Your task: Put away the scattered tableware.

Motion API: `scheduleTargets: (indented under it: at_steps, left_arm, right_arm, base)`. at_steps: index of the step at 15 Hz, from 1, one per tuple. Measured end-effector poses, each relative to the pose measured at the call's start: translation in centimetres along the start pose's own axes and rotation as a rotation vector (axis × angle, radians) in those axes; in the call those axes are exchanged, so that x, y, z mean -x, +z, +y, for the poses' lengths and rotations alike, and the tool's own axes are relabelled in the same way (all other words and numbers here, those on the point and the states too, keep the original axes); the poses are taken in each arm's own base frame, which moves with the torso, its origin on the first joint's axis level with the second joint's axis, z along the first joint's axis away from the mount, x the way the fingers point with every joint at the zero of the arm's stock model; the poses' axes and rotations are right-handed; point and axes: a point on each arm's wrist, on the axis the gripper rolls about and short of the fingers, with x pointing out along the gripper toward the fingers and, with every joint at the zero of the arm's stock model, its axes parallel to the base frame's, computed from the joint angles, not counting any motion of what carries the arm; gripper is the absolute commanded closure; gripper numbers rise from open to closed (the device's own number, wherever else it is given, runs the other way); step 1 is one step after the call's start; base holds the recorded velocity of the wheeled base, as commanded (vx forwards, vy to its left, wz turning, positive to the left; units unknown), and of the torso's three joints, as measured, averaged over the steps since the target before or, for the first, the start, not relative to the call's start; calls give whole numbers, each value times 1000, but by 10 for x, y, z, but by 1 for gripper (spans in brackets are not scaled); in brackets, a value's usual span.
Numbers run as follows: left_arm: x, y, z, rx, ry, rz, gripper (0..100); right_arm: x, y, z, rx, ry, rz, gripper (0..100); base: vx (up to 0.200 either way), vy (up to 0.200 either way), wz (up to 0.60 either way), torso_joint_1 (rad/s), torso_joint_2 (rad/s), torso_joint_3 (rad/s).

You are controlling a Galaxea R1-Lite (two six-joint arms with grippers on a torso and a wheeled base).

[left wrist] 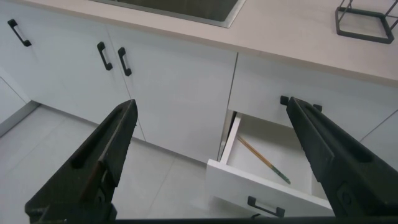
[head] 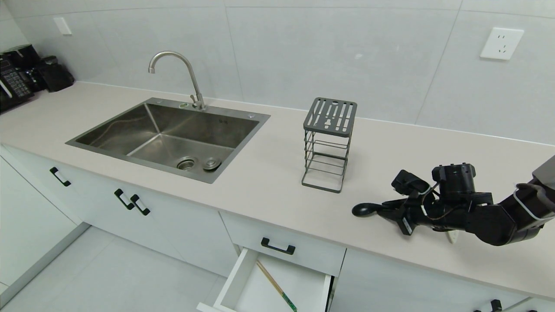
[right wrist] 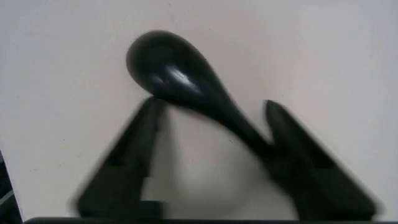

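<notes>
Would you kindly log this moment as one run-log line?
right pincer: open around black spoon, at counter | left pincer: open, facing open drawer | drawer: chopsticks inside

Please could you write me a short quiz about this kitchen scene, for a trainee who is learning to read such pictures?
1. True or false: the drawer below the counter is shut.
2. What lies at the right hand? A) a fork B) a black spoon C) a cup
3. What stands on the counter between the sink and the right hand?
Key: 1 false: it is open, with chopsticks inside. 2 B. 3 the wire rack.
</notes>
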Motion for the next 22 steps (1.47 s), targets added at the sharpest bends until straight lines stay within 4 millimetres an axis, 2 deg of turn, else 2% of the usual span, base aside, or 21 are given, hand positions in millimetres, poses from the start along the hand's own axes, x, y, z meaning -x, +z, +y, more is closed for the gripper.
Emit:
scheduleTargets:
  at_steps: [6,9,11,15,19,22]
  left_arm:
    - [0,0,0,0,0,0,0]
    - [0,0,0,0,0,0,0]
    - [0,0,0,0,0,0,0]
    - [0,0,0,0,-1,0,0]
    - [0,0,0,0,0,0,0]
    - [0,0,0,0,0,0,0]
  right_arm:
    - [2,3,-1,18,-25,-24,100]
    - [9,8,6,32,-27,-40,100]
    - [16,15,19,50,-17,-53,100]
    - [30,34,56,98,36,-84,100]
    - [31,57,92,92,80,-138,100]
    - [30,65,109,107,117,-155,100]
  base:
    - [0,0,0,0,0,0]
    - [0,0,0,0,0,0]
    - [0,0,0,0,0,0]
    - [0,0,0,0,0,0]
    - [0,0,0,0,0,0]
    - [0,0,0,0,0,0]
